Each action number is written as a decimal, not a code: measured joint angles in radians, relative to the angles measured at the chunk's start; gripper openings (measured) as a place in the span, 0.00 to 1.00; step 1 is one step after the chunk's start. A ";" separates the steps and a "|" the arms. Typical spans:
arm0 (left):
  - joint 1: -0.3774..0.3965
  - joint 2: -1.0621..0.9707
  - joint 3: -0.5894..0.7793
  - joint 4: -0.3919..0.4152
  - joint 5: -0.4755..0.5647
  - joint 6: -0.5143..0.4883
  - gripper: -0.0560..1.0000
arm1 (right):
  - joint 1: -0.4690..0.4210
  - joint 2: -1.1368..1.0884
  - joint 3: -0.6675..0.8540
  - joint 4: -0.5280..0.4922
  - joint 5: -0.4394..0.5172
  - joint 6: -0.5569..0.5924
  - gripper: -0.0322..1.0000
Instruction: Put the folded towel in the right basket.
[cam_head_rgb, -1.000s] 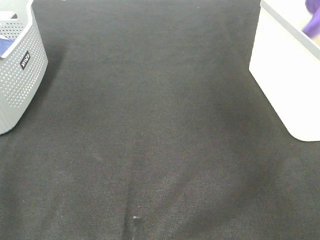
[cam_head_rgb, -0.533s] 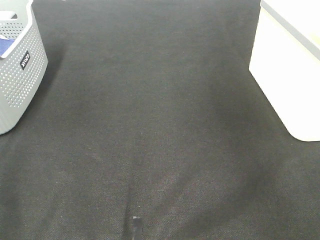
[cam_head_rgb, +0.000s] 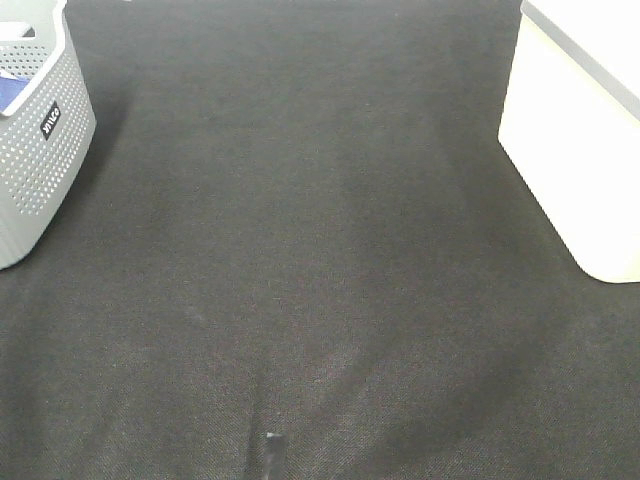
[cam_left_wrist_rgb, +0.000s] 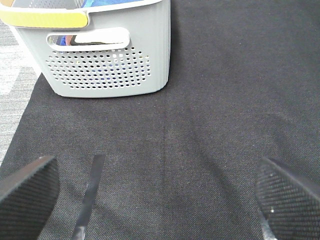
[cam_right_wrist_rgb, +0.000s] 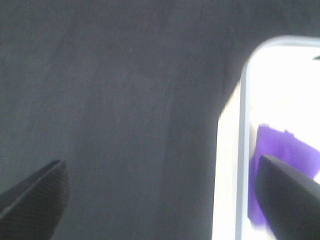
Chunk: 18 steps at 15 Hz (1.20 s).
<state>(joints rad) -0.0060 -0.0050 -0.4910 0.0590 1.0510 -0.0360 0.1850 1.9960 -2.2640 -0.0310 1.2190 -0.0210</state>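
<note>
The white right basket (cam_head_rgb: 575, 150) stands at the right edge of the black cloth. In the right wrist view the purple folded towel (cam_right_wrist_rgb: 282, 160) lies inside this basket (cam_right_wrist_rgb: 227, 150). My right gripper (cam_right_wrist_rgb: 160, 200) is open and empty above the basket's rim, with one finger over the cloth and one over the basket. My left gripper (cam_left_wrist_rgb: 155, 200) is open and empty, well above the cloth facing the grey left basket (cam_left_wrist_rgb: 105, 50). Neither gripper shows in the exterior high view.
The grey perforated left basket (cam_head_rgb: 35, 130) stands at the far left with blue cloth inside. A black cloth (cam_head_rgb: 320, 260) covers the table between the two baskets. A grey floor strip (cam_left_wrist_rgb: 15, 60) shows beside the cloth.
A purple patch at the top right above the white basket a second ago has gone from the exterior high view. My right gripper has moved sideways and slightly up; nothing else has moved.
</note>
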 joint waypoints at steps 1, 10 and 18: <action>0.000 0.000 0.000 0.000 0.000 0.000 0.99 | 0.000 -0.086 0.108 -0.002 -0.001 0.009 0.93; 0.000 0.000 0.000 0.000 0.000 0.000 0.99 | 0.000 -1.136 1.323 -0.020 -0.079 0.149 0.89; 0.000 0.000 0.000 0.000 0.000 0.000 0.99 | 0.000 -1.851 1.738 -0.035 -0.124 0.156 0.89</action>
<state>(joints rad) -0.0060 -0.0050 -0.4910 0.0590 1.0510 -0.0360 0.1850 0.1450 -0.5260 -0.0660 1.0950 0.1350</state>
